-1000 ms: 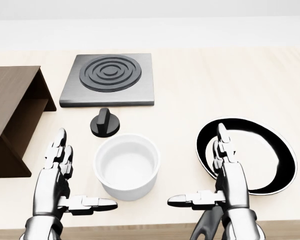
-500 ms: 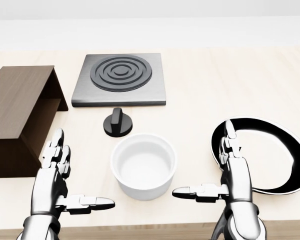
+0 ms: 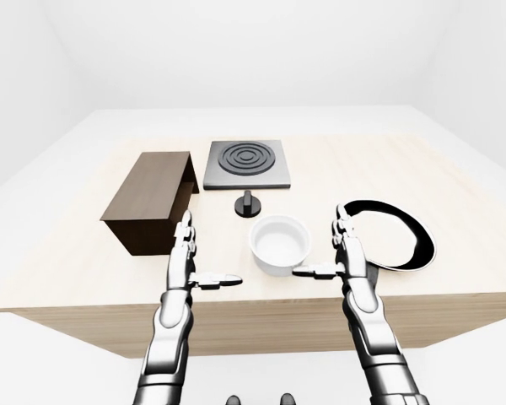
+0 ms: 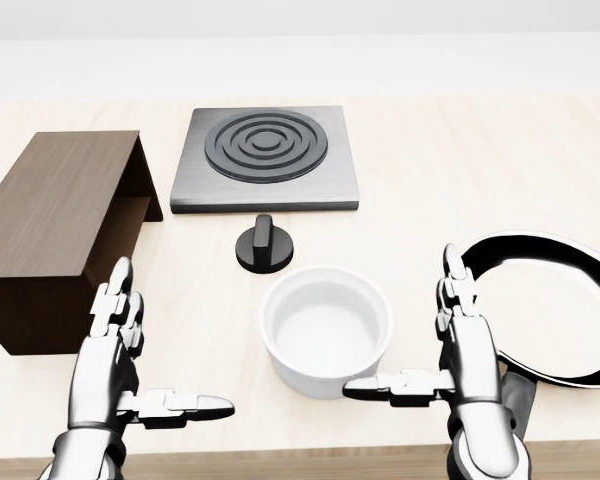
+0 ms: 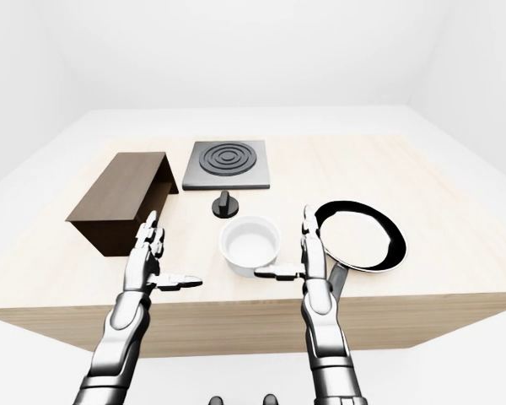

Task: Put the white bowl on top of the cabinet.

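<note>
The white bowl (image 4: 326,328) stands upright on the wooden table, low in the head view, between my two hands. The dark brown cabinet (image 4: 62,232), an open-sided box, lies at the left. My left hand (image 4: 130,370) is open, flat, thumb pointing right, left of the bowl and apart from it. My right hand (image 4: 448,350) is open, its thumb tip close under the bowl's right side; I cannot tell if it touches. Both hands are empty.
A grey hotplate (image 4: 267,156) with dark rings lies above the bowl, with a black knob (image 4: 264,245) between them. A black frying pan (image 4: 550,310) lies at the right, its handle behind my right hand. The table's near edge (image 3: 253,308) runs just below my hands.
The whole picture has shifted right: the camera has moved left. The cabinet shows more fully and the pan runs off the right edge. Both hands keep their open pose.
</note>
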